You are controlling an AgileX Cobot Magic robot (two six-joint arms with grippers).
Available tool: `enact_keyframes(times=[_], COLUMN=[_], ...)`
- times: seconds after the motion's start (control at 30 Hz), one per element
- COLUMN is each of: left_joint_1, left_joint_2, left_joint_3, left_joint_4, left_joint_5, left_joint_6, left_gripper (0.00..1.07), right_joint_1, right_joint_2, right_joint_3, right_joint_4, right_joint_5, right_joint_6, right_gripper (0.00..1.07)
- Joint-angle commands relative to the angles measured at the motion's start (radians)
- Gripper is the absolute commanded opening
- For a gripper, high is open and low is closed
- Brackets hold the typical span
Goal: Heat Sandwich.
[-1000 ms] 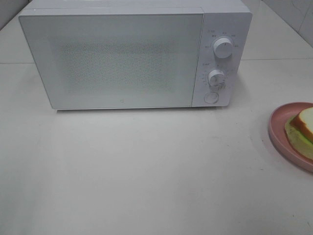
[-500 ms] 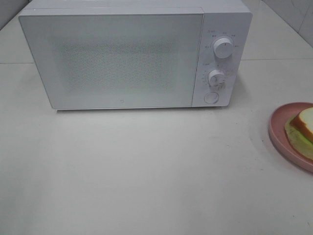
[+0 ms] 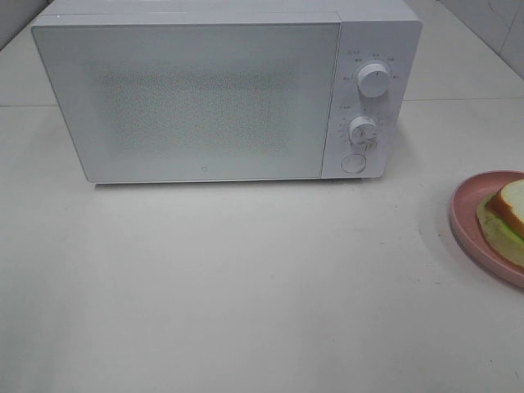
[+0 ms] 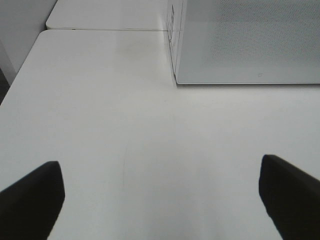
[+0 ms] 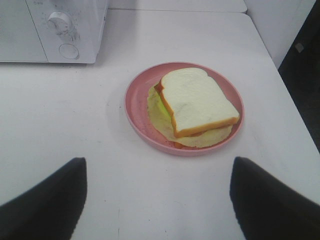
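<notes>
Nothing had moved since the earlier frames. From the high camera the round pink plate [image 3: 467,214] and the white-bread sandwich with green filling [image 3: 506,214] lying on it were cut off at the right edge; neither arm was visible. On the white table [image 3: 246,278], the white microwave [image 3: 221,90] stood with its door closed. Both the left gripper [image 4: 160,200] and right gripper [image 5: 159,200] were spread wide, holding nothing, the plate just ahead of the right one.

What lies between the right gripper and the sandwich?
Only bare white table and the near rim of the pink plate, as the right wrist view shows; the right gripper faces the sandwich.
</notes>
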Motion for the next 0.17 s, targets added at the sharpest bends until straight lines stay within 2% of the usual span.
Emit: enact_keyframes(times=[0.03, 0.17], left_joint_1=[0.000, 0.000], left_joint_2=[-0.026, -0.026], left_joint_3=[0.003, 0.003], left_joint_4=[-0.006, -0.006], left_joint_5=[-0.003, -0.003], left_joint_6=[0.004, 0.004], left_gripper=[1.00, 1.00], right_joint_1=[-0.006, -0.006], right_joint_2=[-0.026, -0.026], right_joint_3=[0.001, 0.001], right_joint_4=[-0.002, -0.002], right_joint_5=[-0.005, -0.005], right_joint_6=[-0.006, -0.006], right_gripper=[0.76, 0.76])
